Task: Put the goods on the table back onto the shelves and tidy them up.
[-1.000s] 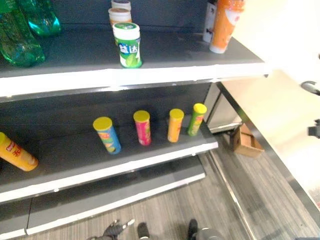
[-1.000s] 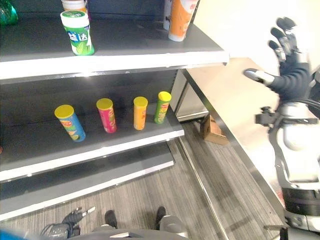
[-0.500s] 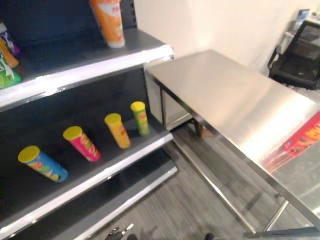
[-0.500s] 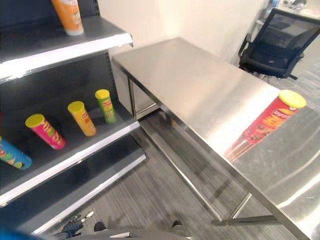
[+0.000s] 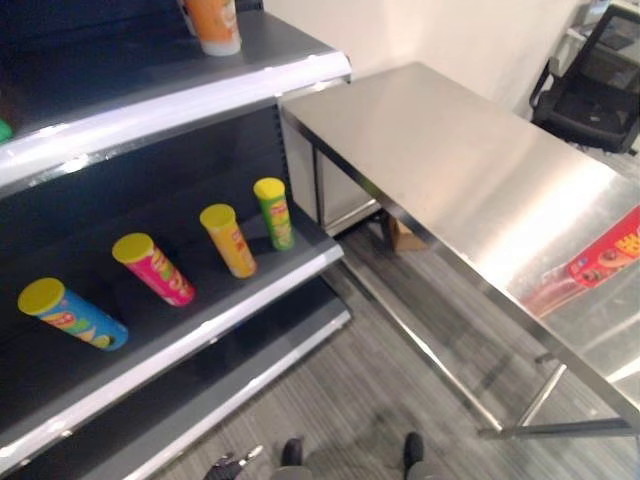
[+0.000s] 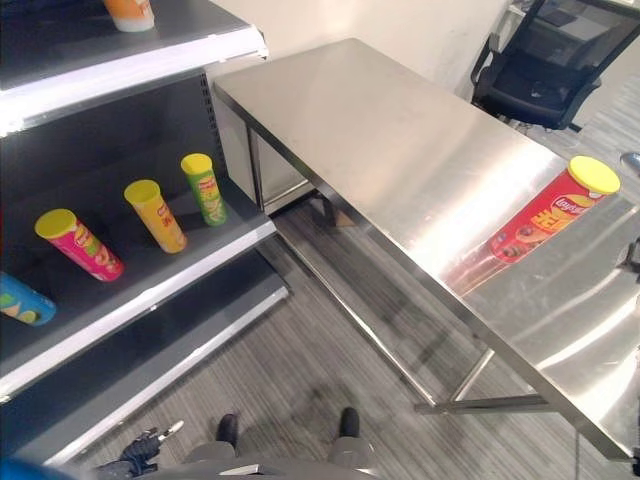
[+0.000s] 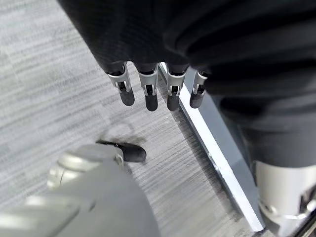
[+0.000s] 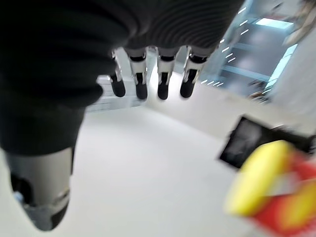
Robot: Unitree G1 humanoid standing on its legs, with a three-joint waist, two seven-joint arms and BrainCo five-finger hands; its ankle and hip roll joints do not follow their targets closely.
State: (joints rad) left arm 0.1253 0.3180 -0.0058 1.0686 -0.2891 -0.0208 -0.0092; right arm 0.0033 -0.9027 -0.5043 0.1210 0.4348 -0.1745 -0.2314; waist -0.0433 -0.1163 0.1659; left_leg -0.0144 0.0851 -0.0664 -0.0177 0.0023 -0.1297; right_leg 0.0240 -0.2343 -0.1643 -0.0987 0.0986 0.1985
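My head camera has swung away from the shelves, and now I can see the long shiny steel counter beside them. That is the big change from a second ago, when I saw mostly shelf.

A tall red snack can with a yellow lid stands on the counter, near its front edge and well apart from the shelf end. It is the one thing I can see there that I have to put back, and it also shows close up in the right wrist view.

My right hand is held up with its fingers straight and loose, holding nothing. I think it is near the red can but not touching it. My left hand hangs low over the grey striped floor, fingers straight and empty too.

On the dark middle shelf four cans are lined up: a blue can with a yellow lid, a pink can, an orange can and a green can. An orange bottle stands on the shelf above.

So nothing is picked up yet. I think my next job is to reach out with the right hand and wrap it round the red can, gently so it does not tip over.
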